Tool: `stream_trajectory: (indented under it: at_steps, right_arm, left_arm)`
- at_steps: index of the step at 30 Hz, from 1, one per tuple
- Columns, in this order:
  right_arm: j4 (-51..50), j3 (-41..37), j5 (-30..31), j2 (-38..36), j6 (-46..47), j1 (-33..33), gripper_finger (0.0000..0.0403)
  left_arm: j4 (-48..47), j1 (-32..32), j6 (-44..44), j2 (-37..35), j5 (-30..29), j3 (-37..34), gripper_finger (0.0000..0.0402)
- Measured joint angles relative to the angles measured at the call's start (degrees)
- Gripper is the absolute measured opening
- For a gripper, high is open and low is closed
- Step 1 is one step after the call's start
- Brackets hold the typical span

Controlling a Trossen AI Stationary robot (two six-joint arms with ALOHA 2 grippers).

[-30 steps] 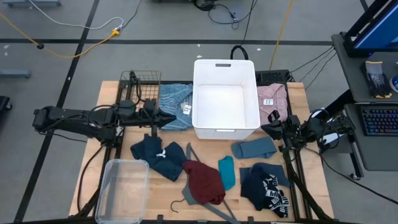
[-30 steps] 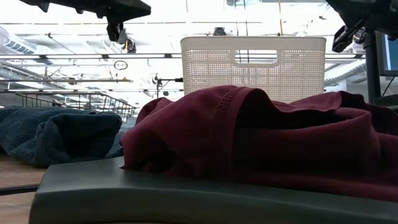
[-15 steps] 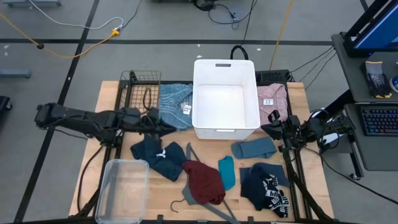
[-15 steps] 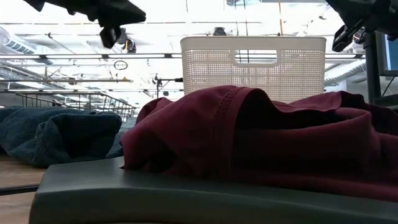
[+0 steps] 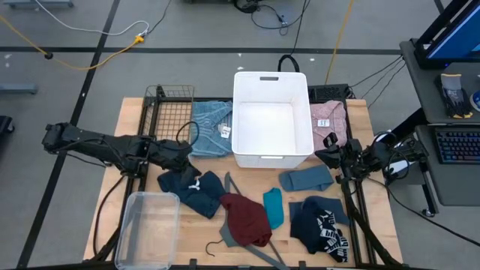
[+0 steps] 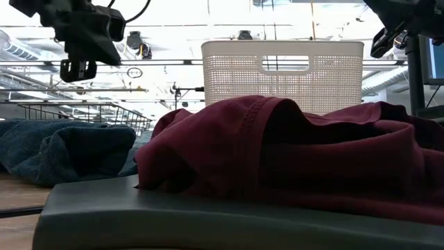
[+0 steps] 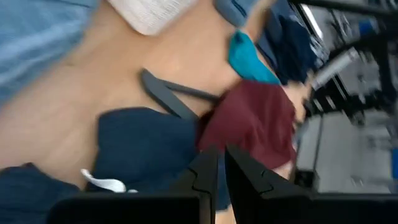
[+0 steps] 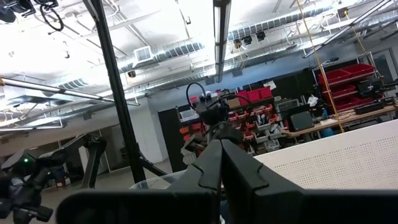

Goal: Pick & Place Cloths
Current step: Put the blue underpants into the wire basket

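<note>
Several small cloths lie on the table's near half: a navy one (image 5: pixel 187 186), maroon (image 5: pixel 246 219), teal (image 5: pixel 274 208), slate-blue (image 5: pixel 306 178) and navy with white print (image 5: pixel 321 229). Folded light-blue (image 5: pixel 210 118) and pink (image 5: pixel 328 121) cloths flank the white basket (image 5: pixel 272 120). My left gripper (image 5: pixel 187 155) hangs shut above the navy cloth (image 7: pixel 143 149), tipped down and touching nothing. My right gripper (image 5: pixel 321 157) waits shut by the table's right edge, above the slate-blue cloth.
A grey clothes hanger (image 5: pixel 232 191) lies between the navy and maroon cloths, partly under them. A clear plastic tub (image 5: pixel 146 229) sits at the near left corner. A black wire rack (image 5: pixel 169 109) stands far left. The tall basket (image 6: pixel 281 73) fills the table's far middle.
My left gripper has drawn back toward the table's left and near edge, away from the basket. It has tipped from level to pointing down over the navy cloth and has dropped lower. No cloth has moved.
</note>
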Motion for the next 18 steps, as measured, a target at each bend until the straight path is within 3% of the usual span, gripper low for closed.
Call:
stream_trajectory:
  at_steps: [13,18]
  right_arm:
    - [0.0,0.0,0.0,0.0,0.0,0.0,0.0004]
    - [0.0,0.0,0.0,0.0,0.0,0.0,0.0004]
  left_arm:
    - [1.4,0.0,-6.1,0.0,0.1,0.0,0.0031]
    - [1.4,0.0,-8.4,0.0,-5.0,0.0,0.0031]
